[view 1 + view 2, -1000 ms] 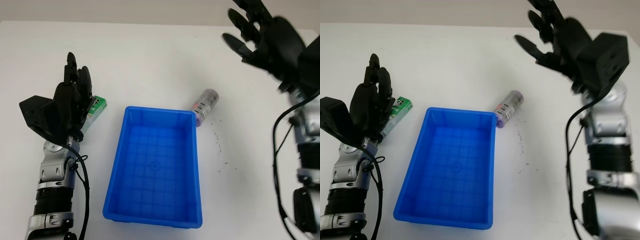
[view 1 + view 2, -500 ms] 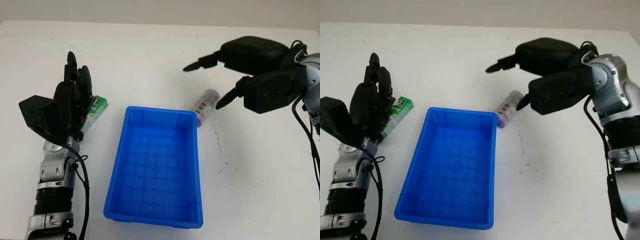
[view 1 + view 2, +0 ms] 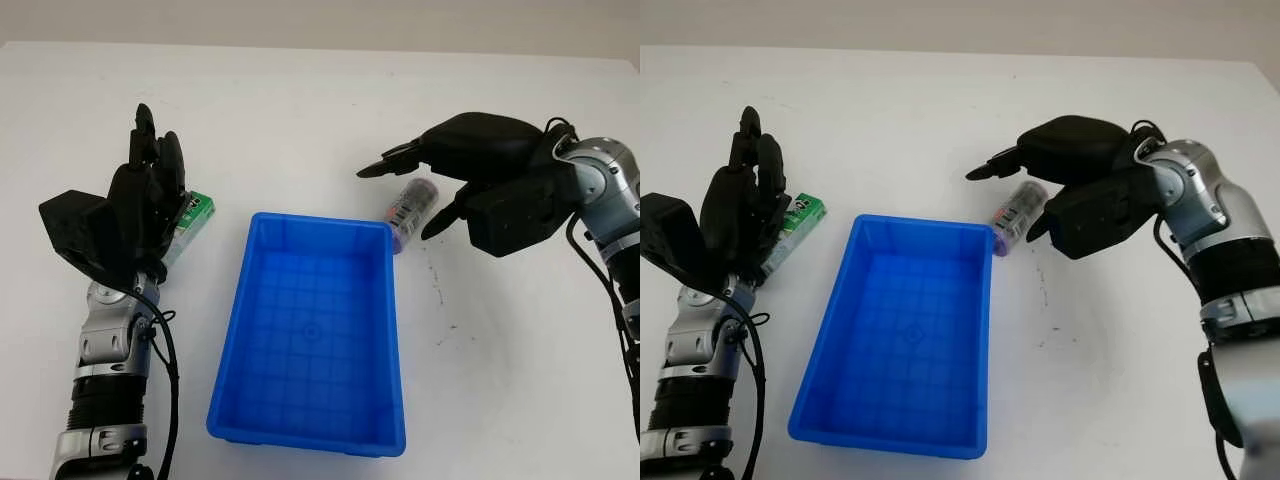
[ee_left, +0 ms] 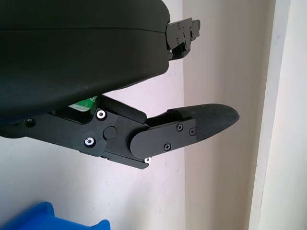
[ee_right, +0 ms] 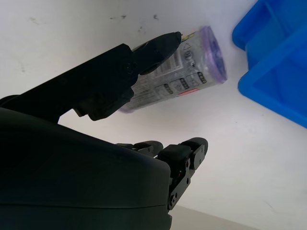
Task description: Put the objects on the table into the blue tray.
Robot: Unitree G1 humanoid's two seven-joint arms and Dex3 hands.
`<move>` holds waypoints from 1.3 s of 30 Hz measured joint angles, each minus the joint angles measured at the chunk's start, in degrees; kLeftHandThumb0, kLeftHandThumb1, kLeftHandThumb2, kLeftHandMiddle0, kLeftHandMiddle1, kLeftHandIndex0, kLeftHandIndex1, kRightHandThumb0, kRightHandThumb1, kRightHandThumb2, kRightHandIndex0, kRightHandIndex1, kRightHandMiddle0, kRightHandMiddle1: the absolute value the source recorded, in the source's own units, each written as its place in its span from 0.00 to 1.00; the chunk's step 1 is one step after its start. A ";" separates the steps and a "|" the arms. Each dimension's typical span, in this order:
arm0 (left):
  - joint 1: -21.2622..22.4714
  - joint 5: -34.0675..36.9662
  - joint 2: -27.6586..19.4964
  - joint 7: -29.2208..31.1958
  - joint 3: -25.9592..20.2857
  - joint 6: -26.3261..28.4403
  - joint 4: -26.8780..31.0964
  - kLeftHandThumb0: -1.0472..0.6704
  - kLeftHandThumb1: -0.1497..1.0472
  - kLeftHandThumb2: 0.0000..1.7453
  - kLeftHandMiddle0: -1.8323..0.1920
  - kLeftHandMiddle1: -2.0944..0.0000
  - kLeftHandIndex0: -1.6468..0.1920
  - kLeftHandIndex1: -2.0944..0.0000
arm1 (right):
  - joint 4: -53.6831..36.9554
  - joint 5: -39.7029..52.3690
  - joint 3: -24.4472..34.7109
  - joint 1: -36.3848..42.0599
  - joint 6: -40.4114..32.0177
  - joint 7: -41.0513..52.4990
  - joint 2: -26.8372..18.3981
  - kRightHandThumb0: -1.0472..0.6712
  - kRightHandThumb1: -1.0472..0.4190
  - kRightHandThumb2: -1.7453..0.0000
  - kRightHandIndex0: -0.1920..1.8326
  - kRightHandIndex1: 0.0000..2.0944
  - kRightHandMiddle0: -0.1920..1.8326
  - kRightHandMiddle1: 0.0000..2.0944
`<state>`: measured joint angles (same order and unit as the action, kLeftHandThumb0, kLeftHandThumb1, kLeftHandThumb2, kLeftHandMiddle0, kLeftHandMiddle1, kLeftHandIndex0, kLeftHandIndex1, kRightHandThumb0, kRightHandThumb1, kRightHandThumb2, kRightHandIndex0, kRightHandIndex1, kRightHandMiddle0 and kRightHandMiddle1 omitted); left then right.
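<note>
- My right hand (image 3: pixel 440 185) is at the upper right of the head view, hovering over the purple-capped tube (image 3: pixel 410 207); it holds nothing, with the fingers reaching past the tube on its far side and the thumb on the near side.
- In my right wrist view the thumb tip (image 5: pixel 165 43) sits right at the tube's (image 5: pixel 187 76) labelled side; I cannot tell whether it touches.
- The tube lies on the white table (image 3: pixel 300 130), just beside the far right corner of the blue tray (image 3: pixel 310 335), which stands in the middle of the frame.
- My left hand (image 3: pixel 140 205) is at the left, open, held above the green-and-white box (image 3: pixel 190 220), which lies left of the tray.
</note>
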<state>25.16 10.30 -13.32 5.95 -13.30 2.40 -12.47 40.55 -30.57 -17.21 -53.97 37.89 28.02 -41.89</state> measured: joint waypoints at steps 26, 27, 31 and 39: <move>-0.16 0.22 0.60 -0.41 -0.12 0.54 0.54 0.17 1.00 0.36 1.00 0.98 1.00 0.99 | 19.13 -23.33 -12.75 -5.54 7.38 -47.53 1.99 0.35 0.01 0.95 0.56 1.00 0.42 0.98; -0.16 0.21 0.60 -0.39 -0.11 0.54 0.54 0.17 1.00 0.36 1.00 0.98 1.00 0.99 | 19.20 -22.86 -12.38 -6.09 6.49 -48.53 1.99 0.36 0.03 0.96 0.57 1.00 0.42 0.99; -0.16 0.21 0.60 -0.33 -0.07 0.54 0.54 0.17 1.00 0.36 1.00 0.98 1.00 0.99 | 19.16 -19.02 -8.92 -9.69 5.28 -52.54 2.35 0.36 0.01 0.96 0.64 1.00 0.52 1.00; -0.46 0.18 0.62 -0.37 -0.06 0.60 0.95 0.17 1.00 0.36 1.00 0.98 1.00 0.99 | 4.97 -2.35 0.25 -8.25 5.44 -45.00 5.70 0.42 0.00 0.95 0.70 1.00 0.61 1.00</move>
<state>24.71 10.48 -12.70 5.59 -13.36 3.00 -11.52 45.52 -32.92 -16.95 -62.22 43.33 -16.98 -36.20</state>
